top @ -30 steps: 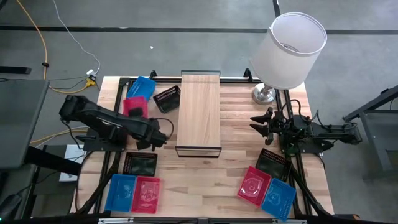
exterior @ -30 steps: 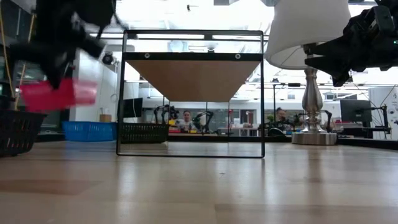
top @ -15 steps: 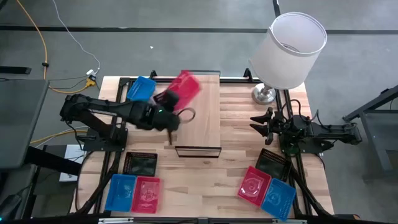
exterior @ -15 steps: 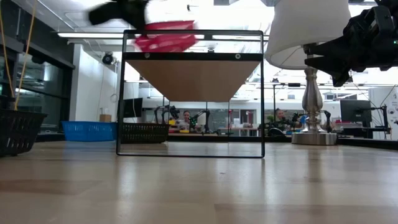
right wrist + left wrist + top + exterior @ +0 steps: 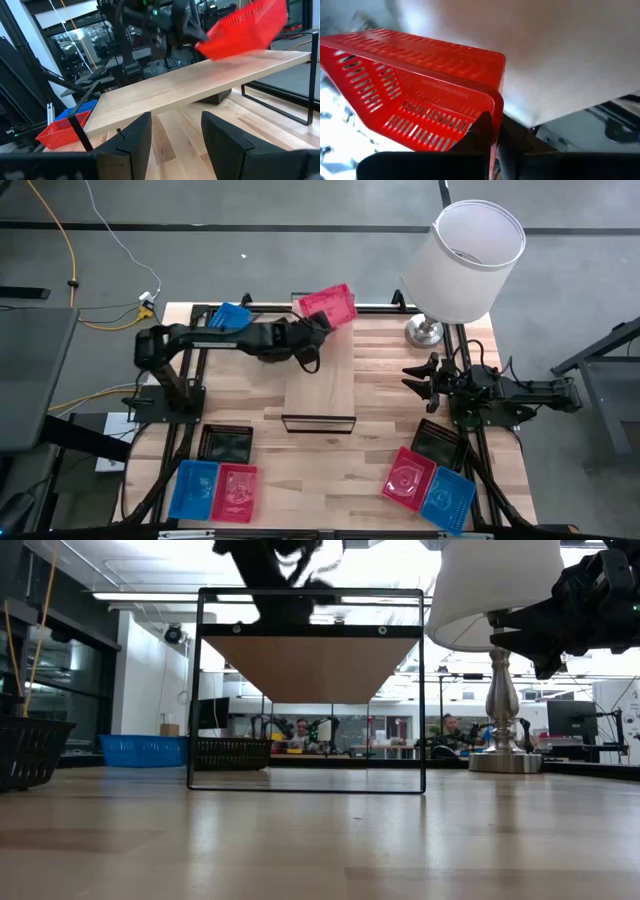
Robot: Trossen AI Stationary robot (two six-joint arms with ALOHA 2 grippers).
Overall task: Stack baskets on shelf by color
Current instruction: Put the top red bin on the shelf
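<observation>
My left gripper point(image 5: 308, 328) is shut on a red mesh basket point(image 5: 328, 304), which hangs tilted over the far end of the light-wood shelf plank point(image 5: 320, 365). The right wrist view shows this basket point(image 5: 245, 25) just above the plank point(image 5: 200, 85). In the low view only the dark left arm point(image 5: 280, 565) appears over the shelf frame point(image 5: 310, 595); the basket is hidden there. My right gripper point(image 5: 420, 375) waits open right of the shelf, its fingers point(image 5: 127, 142) partly spread. My left gripper pinches the red basket's side wall near a corner point(image 5: 492, 107), one finger point(image 5: 480, 130) inside the basket and the other outside. It reaches in from the table's left. The basket is lifted, tilted, its open side turned partly toward the gripper.
A blue basket point(image 5: 230, 317) sits at the far left. Black point(image 5: 226, 445), blue point(image 5: 195, 488) and red point(image 5: 236, 490) baskets lie near left; black point(image 5: 437, 440), red point(image 5: 408, 477) and blue point(image 5: 448, 498) ones near right. A white-shaded lamp point(image 5: 470, 260) stands far right.
My left gripper has swung up and toward the table's right and far edge, carrying the red basket from the left side of the table over the shelf to its far end. The basket has turned and tipped on the way.
</observation>
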